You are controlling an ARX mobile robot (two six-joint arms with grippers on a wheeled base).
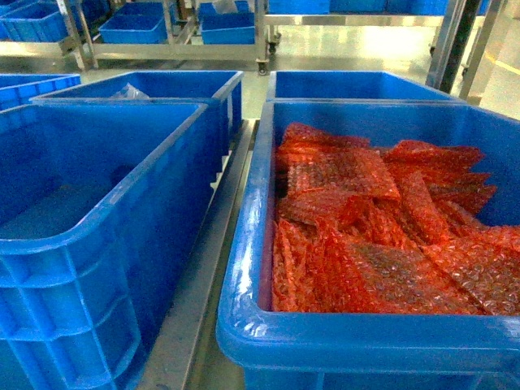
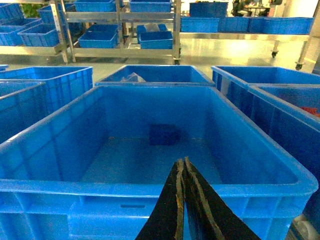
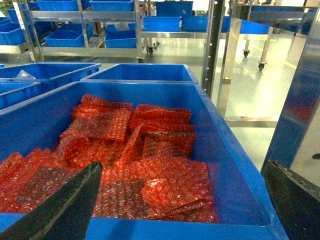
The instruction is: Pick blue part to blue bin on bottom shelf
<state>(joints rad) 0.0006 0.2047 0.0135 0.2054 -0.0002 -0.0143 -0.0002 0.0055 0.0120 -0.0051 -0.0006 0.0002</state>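
Red bubble-wrap pouches (image 1: 382, 227) lie heaped in the near right bin (image 1: 357, 337). Far back, steel racks (image 2: 120, 30) hold more blue crates (image 2: 97, 37) on a pale glossy floor (image 3: 250, 75).

Left gripper (image 2: 183, 200) fingers pressed together; right gripper (image 3: 185, 200) fingers spread wide apart.

The blue bins (image 1: 97, 211) look like moulded plastic, smooth and faintly glossy, with ribbed outer walls; the red bags (image 1: 382, 227) heaped in the right-hand bin (image 3: 235, 150) are shiny, dimpled bubble wrap. The racks (image 2: 120, 30) behind are bare, brushed-looking metal; the floor (image 3: 250, 85) is polished and reflective; the gripper fingers (image 2: 197, 210) appear dark, matt and rough-edged.
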